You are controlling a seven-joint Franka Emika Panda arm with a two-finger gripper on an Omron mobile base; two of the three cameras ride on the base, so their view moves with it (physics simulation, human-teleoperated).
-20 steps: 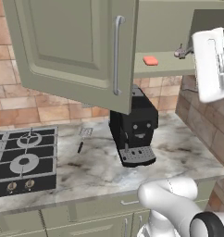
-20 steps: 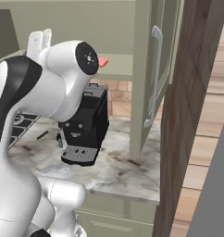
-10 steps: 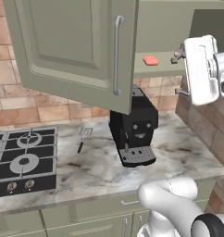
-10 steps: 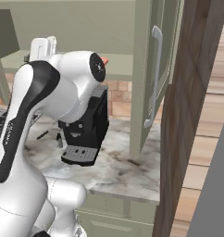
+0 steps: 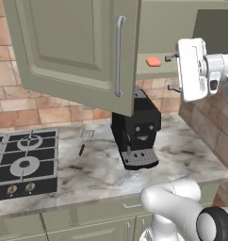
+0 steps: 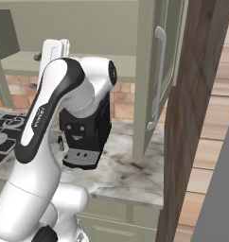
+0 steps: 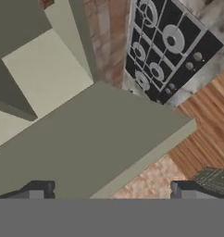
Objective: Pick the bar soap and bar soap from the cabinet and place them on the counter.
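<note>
1. A marbled counter (image 5: 191,155) with a black coffee machine (image 5: 136,129) and a gas hob (image 5: 21,160) is seen below the open sage-green cabinet (image 5: 83,52).
2. The gripper (image 5: 171,71) is raised to shelf height at the cabinet's right, its fingers spread wide with nothing held between them.
3. The coral-red bar soap (image 5: 153,61) is found on the cabinet shelf, near the fingertips, to their left and farther in; its long axis runs roughly along the shelf edge.
4. The second bar cannot be made out.
</note>
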